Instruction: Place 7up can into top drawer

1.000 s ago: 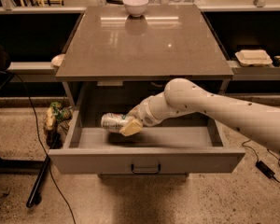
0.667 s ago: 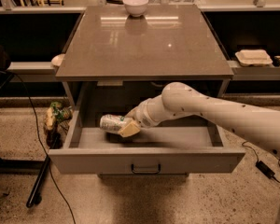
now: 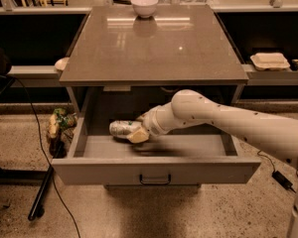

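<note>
The top drawer (image 3: 154,169) is pulled open under the grey counter, its dark handle at the centre of the front panel. My white arm reaches in from the right. My gripper (image 3: 135,132) is opening around the 7up can (image 3: 120,128), a pale silvery can lying on its side. The can is being let go low in the left part of the drawer. I cannot tell whether it touches the floor.
A white bowl (image 3: 144,5) stands at the back of the counter top (image 3: 154,38). A crumpled bag (image 3: 59,124) lies on the floor left of the drawer, by a dark cable. A pale takeaway box (image 3: 269,60) sits on the right shelf.
My gripper and the can have barely moved inside the drawer. The drawer has not moved.
</note>
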You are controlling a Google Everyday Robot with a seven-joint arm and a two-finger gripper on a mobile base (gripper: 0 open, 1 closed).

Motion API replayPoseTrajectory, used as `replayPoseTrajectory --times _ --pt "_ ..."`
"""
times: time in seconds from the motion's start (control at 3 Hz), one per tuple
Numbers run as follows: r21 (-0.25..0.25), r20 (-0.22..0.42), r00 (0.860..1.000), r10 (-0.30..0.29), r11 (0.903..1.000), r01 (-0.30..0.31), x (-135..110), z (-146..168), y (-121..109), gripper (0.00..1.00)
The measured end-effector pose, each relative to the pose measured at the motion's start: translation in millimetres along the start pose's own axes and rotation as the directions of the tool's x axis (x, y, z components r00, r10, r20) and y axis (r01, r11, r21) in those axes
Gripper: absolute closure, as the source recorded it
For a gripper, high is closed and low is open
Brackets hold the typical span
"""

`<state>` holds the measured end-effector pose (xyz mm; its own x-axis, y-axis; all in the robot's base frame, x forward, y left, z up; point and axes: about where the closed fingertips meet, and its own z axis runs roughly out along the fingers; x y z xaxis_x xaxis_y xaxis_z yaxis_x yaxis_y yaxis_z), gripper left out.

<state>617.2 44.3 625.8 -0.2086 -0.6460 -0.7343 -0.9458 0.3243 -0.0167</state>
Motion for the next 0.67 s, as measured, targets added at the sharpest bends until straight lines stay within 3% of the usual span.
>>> replayPoseTrajectory --times 0.33,0.67 --pt "0.016 -0.004 1.000 0.003 0.9999 -0.003 3.6 -1.9 -4.1 0.00" --pt "0.028 0.057 0.998 0.040 0.9987 -0.042 6.8 -19.0 -13.8 0.00"
